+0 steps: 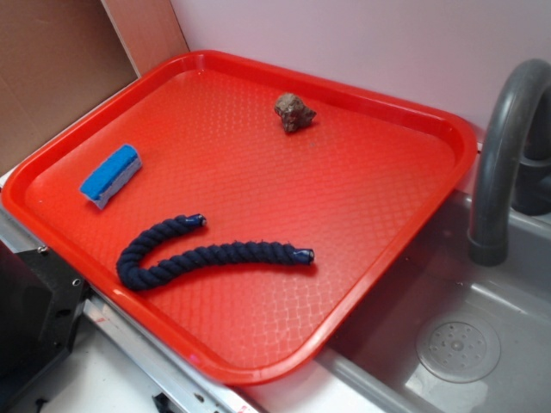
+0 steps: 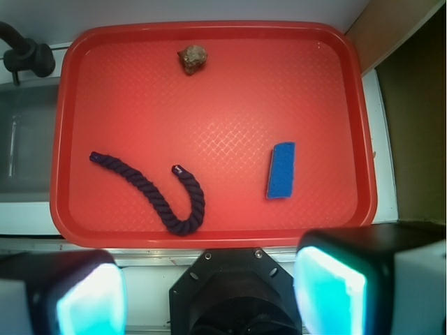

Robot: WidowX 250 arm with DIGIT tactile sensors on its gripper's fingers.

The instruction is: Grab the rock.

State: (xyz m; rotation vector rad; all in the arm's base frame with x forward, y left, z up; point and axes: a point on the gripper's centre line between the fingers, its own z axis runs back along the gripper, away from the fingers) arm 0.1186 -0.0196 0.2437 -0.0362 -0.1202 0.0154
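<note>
The rock (image 2: 193, 59) sits upper centre on the red tray (image 2: 209, 209); the end effector (image 2: 209, 293), spread wide, holds nothing. No legible writing.

Gripper (image 2: 209, 296) in wrist view: only two blurred fingers (image 2: 328, 293) show, cut by the bottom edge; tips in frame. Gap between them wide. Exterior view shows no gripper. Faucet (image 1: 508, 155) cut by right edge there; sink (image 1: 448, 344) cut by bottom and right edges. Rock (image 2: 193, 58) surface too small to read.
</note>
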